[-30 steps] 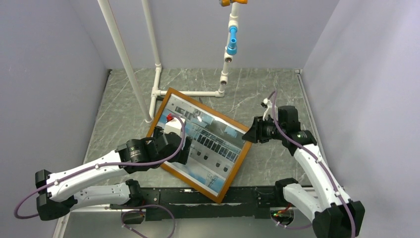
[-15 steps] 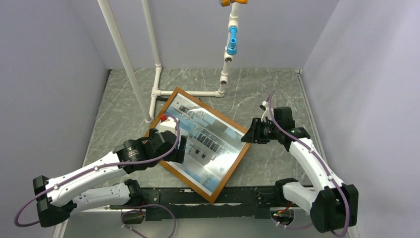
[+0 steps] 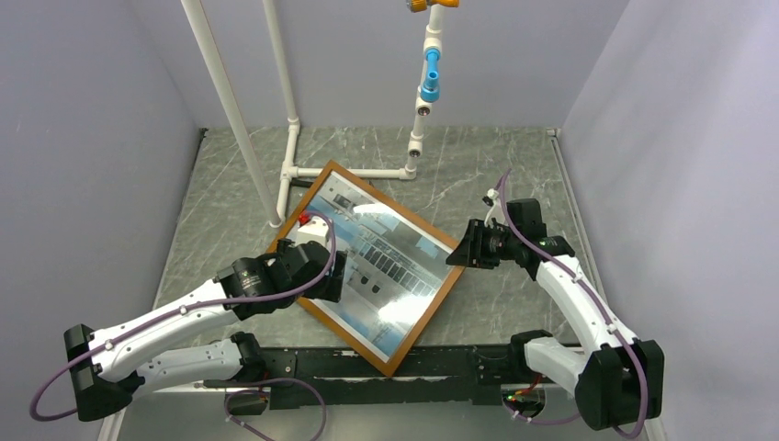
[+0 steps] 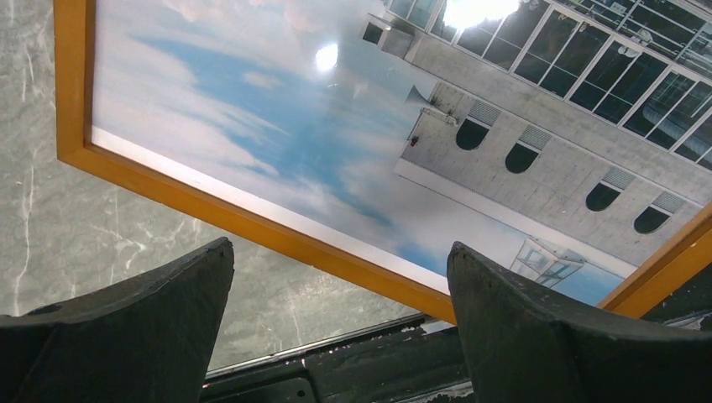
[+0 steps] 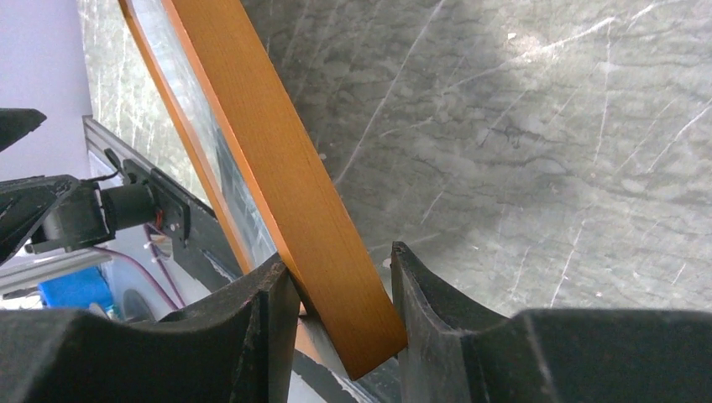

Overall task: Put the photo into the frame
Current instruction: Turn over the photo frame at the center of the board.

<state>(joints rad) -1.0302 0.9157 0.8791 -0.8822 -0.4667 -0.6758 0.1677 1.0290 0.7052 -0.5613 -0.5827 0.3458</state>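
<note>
Veined grey marble table (image 3: pixel 514 165), glossy photo (image 3: pixel 386 266) in thin orange-wood frame (image 3: pixel 396 204), right claw (image 5: pixel 340 311) clamping frame, left claw (image 4: pixel 340 252) apart.

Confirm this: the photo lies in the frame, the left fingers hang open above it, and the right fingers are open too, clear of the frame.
Not the right fingers: the right wrist view shows them closed on the frame's wooden rail. The rest stands: the photo lies in the frame, the left fingers open above it.

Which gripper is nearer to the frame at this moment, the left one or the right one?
Right. The right gripper has a rail of the frame between its fingers, touching it. The left gripper hangs open above the frame's other side, apart from it.
</note>
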